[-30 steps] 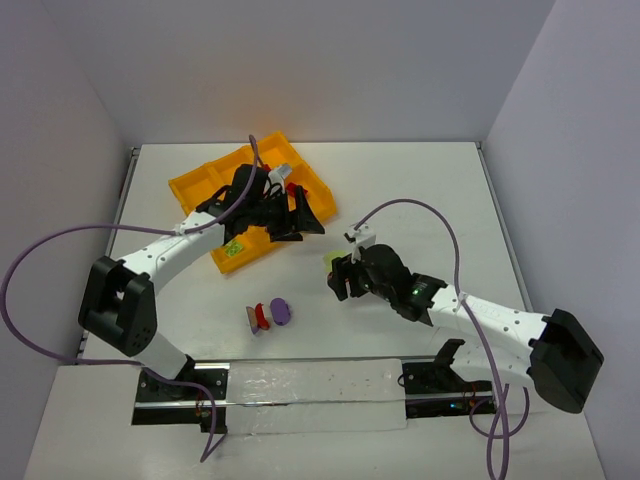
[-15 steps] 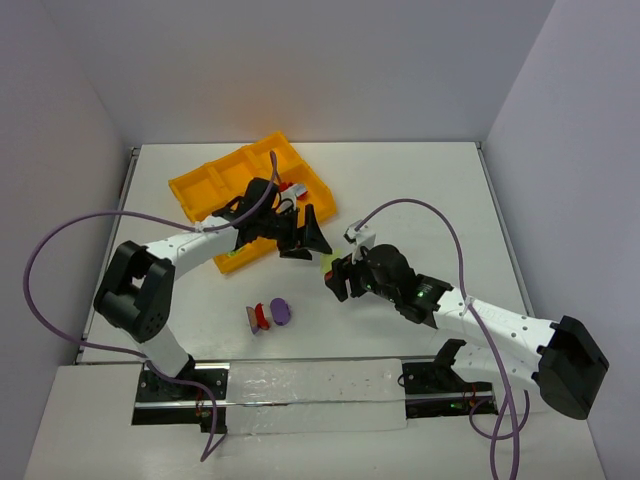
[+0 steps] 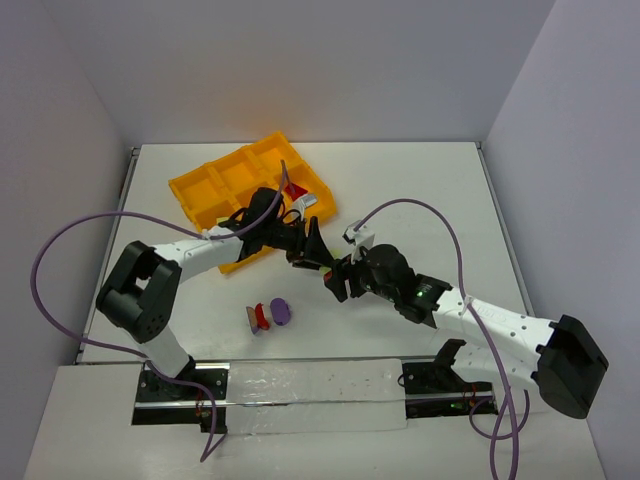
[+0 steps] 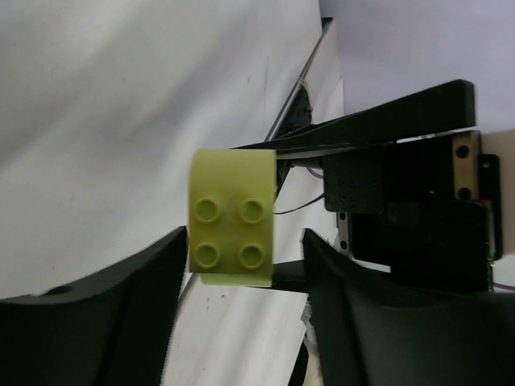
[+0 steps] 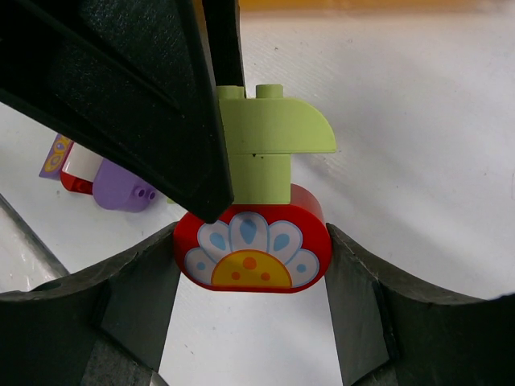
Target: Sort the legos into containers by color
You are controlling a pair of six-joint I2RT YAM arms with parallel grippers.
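Note:
My right gripper (image 5: pixel 253 277) is shut on a red lego (image 5: pixel 251 241) with a flower print, held above the table. Two yellow-green legos (image 5: pixel 278 129) are stacked on top of it. My left gripper (image 4: pixel 245 265) has its jaws around the top yellow-green lego (image 4: pixel 231 217). One finger touches its side and the other stands a small gap away. In the top view the two grippers meet at mid-table, left (image 3: pixel 318 252) against right (image 3: pixel 336 276). A loose red and purple lego cluster (image 3: pixel 268 314) lies on the table. The orange-yellow tray of containers (image 3: pixel 185 190) holds a red lego (image 3: pixel 303 192).
The left arm (image 3: pixel 200 250) stretches across the near edge of the tray. The purple lego (image 5: pixel 121 186) lies below and left of the held cluster. Purple cables loop over both arms. White walls close in the table on the left, right and back.
The left gripper left the tray and swung right to the cluster in the right gripper. Its jaws narrowed around the yellow-green lego. The right gripper stayed almost still.

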